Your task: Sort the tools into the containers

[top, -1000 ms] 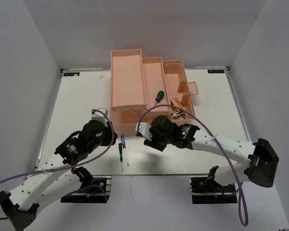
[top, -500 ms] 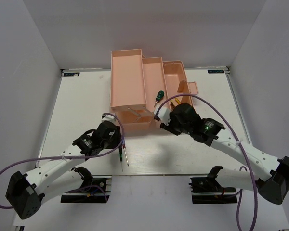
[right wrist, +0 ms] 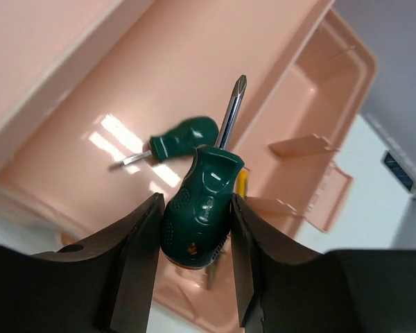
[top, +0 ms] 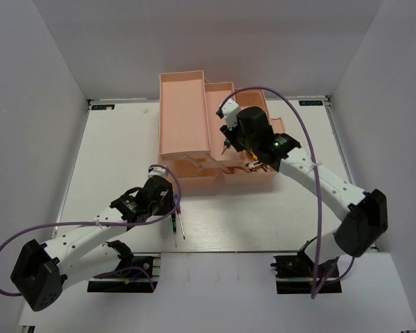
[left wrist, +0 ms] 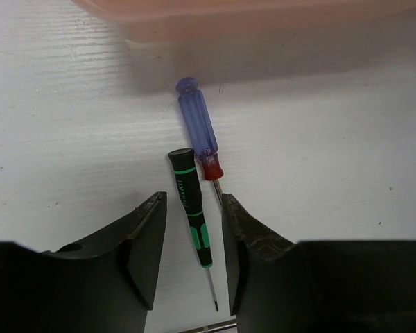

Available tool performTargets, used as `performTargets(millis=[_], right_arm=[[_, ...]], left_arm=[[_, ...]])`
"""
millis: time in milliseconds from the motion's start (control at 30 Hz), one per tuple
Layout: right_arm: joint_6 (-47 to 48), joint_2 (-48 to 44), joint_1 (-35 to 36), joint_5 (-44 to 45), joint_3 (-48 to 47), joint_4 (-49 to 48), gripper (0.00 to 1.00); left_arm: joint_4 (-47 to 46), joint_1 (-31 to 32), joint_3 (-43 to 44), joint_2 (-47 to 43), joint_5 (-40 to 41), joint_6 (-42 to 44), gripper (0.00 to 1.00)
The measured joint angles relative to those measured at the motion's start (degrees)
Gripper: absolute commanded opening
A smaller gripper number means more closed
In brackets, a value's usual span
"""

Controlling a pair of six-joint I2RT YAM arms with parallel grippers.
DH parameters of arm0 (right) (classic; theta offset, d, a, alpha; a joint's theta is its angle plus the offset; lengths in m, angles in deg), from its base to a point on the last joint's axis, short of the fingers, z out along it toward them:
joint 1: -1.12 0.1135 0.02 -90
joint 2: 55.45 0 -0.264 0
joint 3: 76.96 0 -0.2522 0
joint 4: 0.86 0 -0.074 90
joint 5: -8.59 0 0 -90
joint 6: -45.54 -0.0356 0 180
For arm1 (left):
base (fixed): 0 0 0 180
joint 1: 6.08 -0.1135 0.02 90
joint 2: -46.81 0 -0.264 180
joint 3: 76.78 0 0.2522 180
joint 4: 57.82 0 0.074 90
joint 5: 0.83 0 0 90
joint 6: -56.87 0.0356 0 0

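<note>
The peach-pink toolbox [top: 184, 118] stands open at the table's middle. My right gripper [right wrist: 195, 208] is shut on a stubby dark green screwdriver [right wrist: 202, 198], shaft pointing up, above the toolbox's middle tray [right wrist: 194, 62]; in the top view this gripper [top: 227, 142] is over that tray. A second dark green screwdriver [right wrist: 184, 139] lies in the tray. Yellow-handled pliers [top: 256, 163] lie in the right compartment. My left gripper [left wrist: 193, 201] is open, its jaws either side of a black-and-green screwdriver [left wrist: 189, 201] on the table. A blue-handled screwdriver [left wrist: 197, 128] lies beside it.
The toolbox's front wall [left wrist: 263, 21] is just beyond the two screwdrivers on the table. The open lid flap with latch [top: 274, 127] sticks out at the toolbox's right. White walls enclose the table on three sides.
My right gripper has swung from in front of the toolbox up and back over its middle tray. My left gripper has come down over the two screwdrivers on the table.
</note>
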Motion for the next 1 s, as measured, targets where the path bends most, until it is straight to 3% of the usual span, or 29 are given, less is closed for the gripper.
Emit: performTargets(millis=[100,200,233,300,333,467,600,800,1000], right_arm=[[-3.56,5.57,-1.42,-2.93,-4.26,0.96,0.00],[-6.40,9.16,-2.71,-5.99,-6.62,1.77,0.21],[-7.32,9.86,-3.28,-7.54,-6.84,2.25,0.33],[-8.55,10.34,-4.31,-9.79,-6.84,3.45,0.43],[-8.96,10.36,-4.79,-10.78,-6.84,3.93,0.53],[-10.64,10.36,-6.49,-15.32,-6.84,4.15,0.65],[-11.54,10.34,-7.85,-18.60,-6.84,4.17,0.67],[-13.05,8.85,-9.38,-22.25,-5.53,3.87,0.38],[-14.69,3.63,-11.30,-24.15,-1.09,3.54,0.43]], left_arm=[[-0.37,0.00,-0.59,0.00,0.20,-0.20,0.47],[-0.50,0.00,-1.03,0.00,0.22,-0.42,0.47],[-0.61,0.00,-1.11,0.02,0.22,-0.46,0.49],[-1.05,0.00,-1.42,0.17,0.24,-0.57,0.50],[-1.14,0.00,-1.55,0.48,0.26,-0.61,0.52],[-1.84,0.00,-1.73,2.23,0.22,-0.63,0.52],[-2.51,0.00,-2.03,3.08,0.15,-0.63,0.52],[-2.84,0.00,-2.40,4.61,0.13,-0.66,0.47],[-3.52,0.00,-2.47,7.10,0.07,-0.66,0.43]])
